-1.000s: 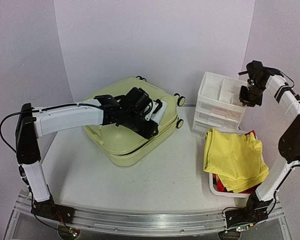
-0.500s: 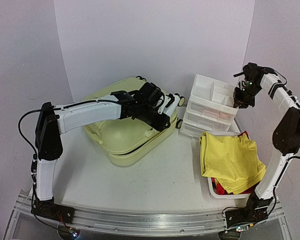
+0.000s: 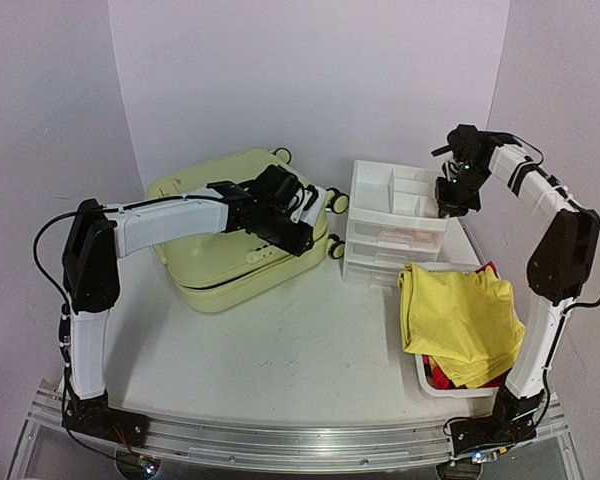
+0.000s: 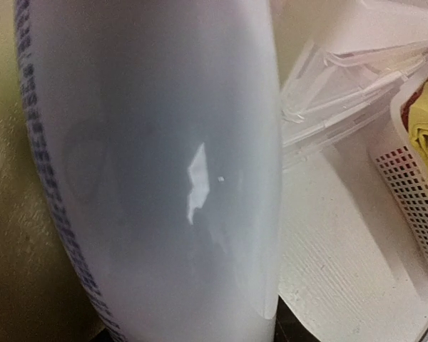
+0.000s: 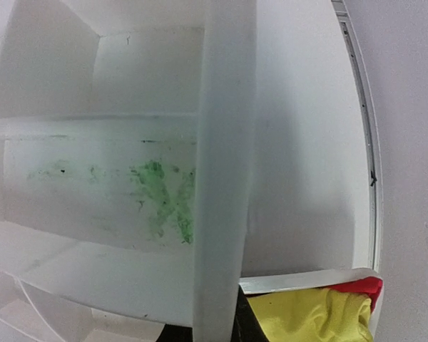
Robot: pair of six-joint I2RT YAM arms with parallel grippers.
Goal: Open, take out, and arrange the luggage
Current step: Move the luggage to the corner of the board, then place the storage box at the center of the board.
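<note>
Luggage: lay flat and zipped shut at the back left of the table, with its wheels pointing at the organizer, just beside it.
Left gripper: sat over the luggage's wheel end. Honestly couldn't tell what the jaws were holding, since the wrist cam was mostly one big pale blur.
Right gripper: pinched tight on the organizer's top wall at the front right corner.
Basket: front right, with a yellow cloth draped over it and a red cloth peeking out underneath.
</note>
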